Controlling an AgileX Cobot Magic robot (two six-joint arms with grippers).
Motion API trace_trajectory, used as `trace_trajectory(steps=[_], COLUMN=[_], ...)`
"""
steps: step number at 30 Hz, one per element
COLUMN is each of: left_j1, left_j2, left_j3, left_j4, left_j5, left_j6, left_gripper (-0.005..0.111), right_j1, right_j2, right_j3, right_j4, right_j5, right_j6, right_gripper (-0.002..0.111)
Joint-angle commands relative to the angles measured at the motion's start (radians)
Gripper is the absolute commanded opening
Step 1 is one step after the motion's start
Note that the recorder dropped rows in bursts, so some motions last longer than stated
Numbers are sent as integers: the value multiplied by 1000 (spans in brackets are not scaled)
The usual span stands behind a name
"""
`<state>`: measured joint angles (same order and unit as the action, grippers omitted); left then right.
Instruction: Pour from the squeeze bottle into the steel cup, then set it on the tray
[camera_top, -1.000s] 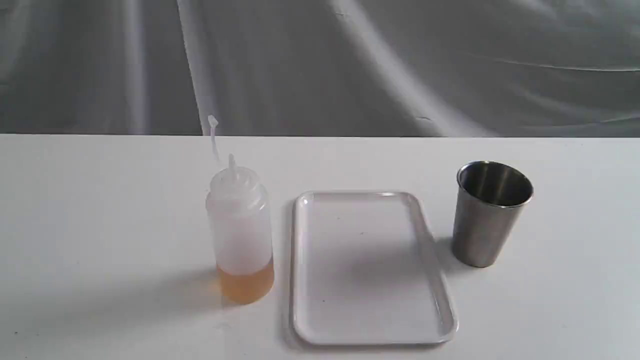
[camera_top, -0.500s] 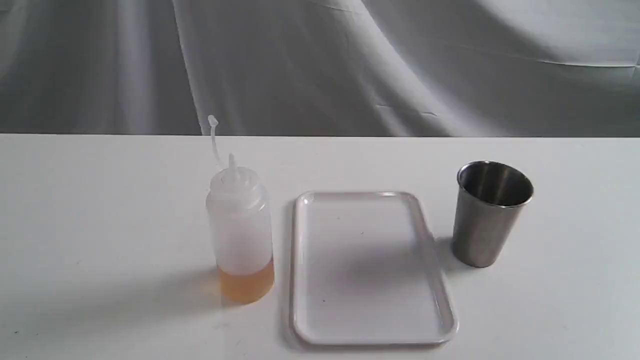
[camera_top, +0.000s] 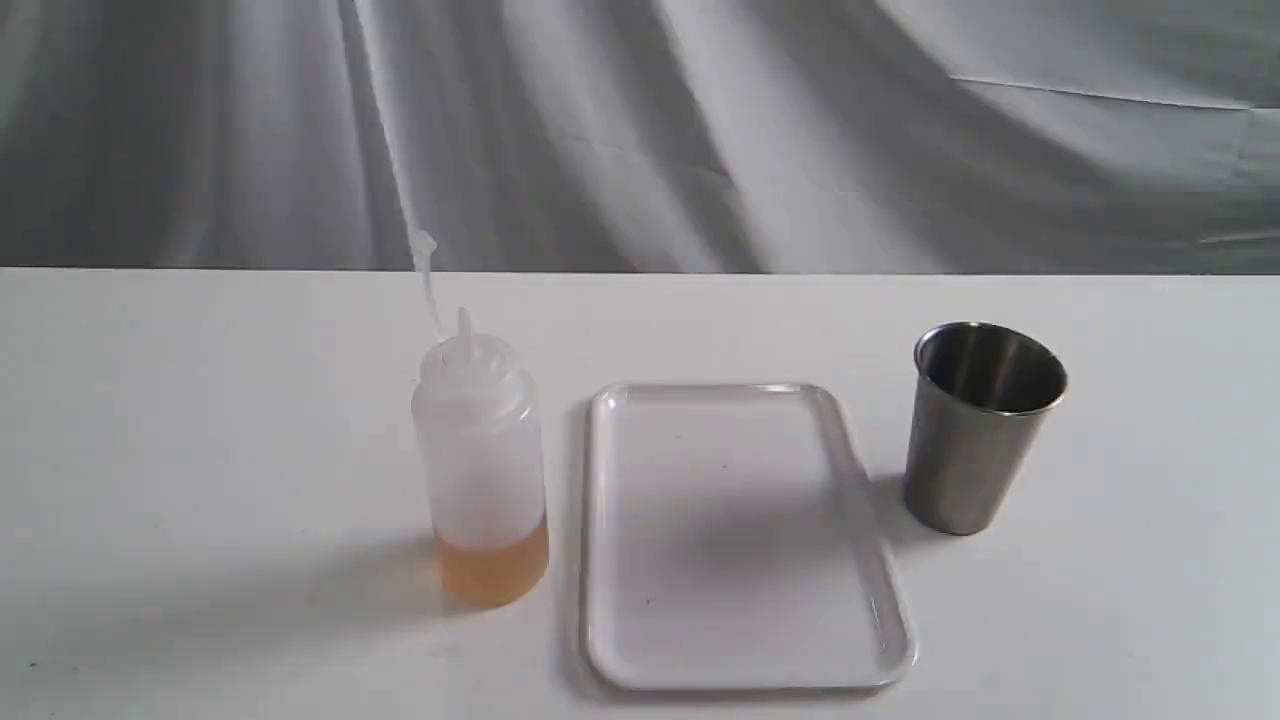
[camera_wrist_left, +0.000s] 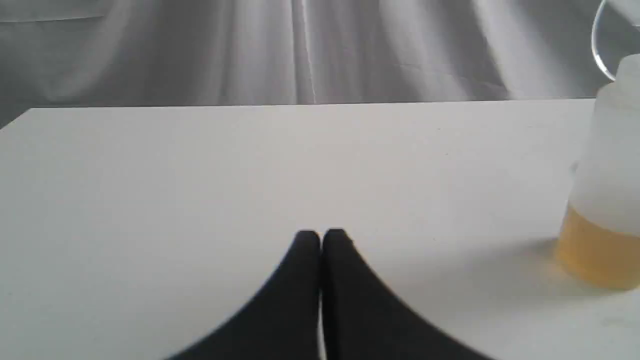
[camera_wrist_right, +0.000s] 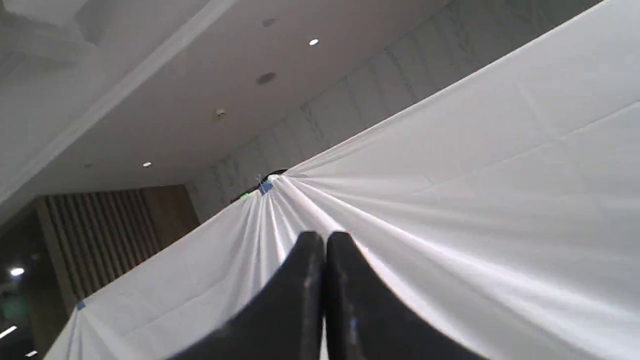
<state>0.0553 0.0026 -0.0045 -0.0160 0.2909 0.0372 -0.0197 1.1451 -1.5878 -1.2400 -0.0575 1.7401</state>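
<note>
The squeeze bottle (camera_top: 480, 470) stands upright on the white table, left of centre, with a band of amber liquid at its base and its cap strap sticking up. Right of it lies the flat white tray (camera_top: 742, 672), with nothing on it. The steel cup (camera_top: 980, 425) stands upright to the tray's right. No arm shows in the exterior view. In the left wrist view my left gripper (camera_wrist_left: 320, 235) is shut low over the table, with the squeeze bottle (camera_wrist_left: 605, 200) off to one side. My right gripper (camera_wrist_right: 324, 237) is shut and points up at the cloth backdrop.
A grey-white cloth backdrop (camera_top: 640, 130) hangs behind the table's far edge (camera_top: 640, 270). The right wrist view shows a ceiling with lights and a wooden slatted wall beyond the cloth.
The folds of the cloth backdrop have shifted. The bottle, tray and cup have not moved.
</note>
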Motion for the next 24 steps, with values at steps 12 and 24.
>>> trace_trajectory(steps=[12, 24], left_j1=[-8, -8], left_j2=[-3, -3], left_j3=[4, 4], left_j4=[-1, -1], left_j5=[-9, -9], left_j6=[-3, -1], left_gripper=[0, 0], right_j1=[270, 380], right_j2=[155, 174], right_j3=[-2, 308], right_j4=[748, 778], right_j5=[210, 80], right_j6=[-1205, -1324], right_gripper=[0, 0])
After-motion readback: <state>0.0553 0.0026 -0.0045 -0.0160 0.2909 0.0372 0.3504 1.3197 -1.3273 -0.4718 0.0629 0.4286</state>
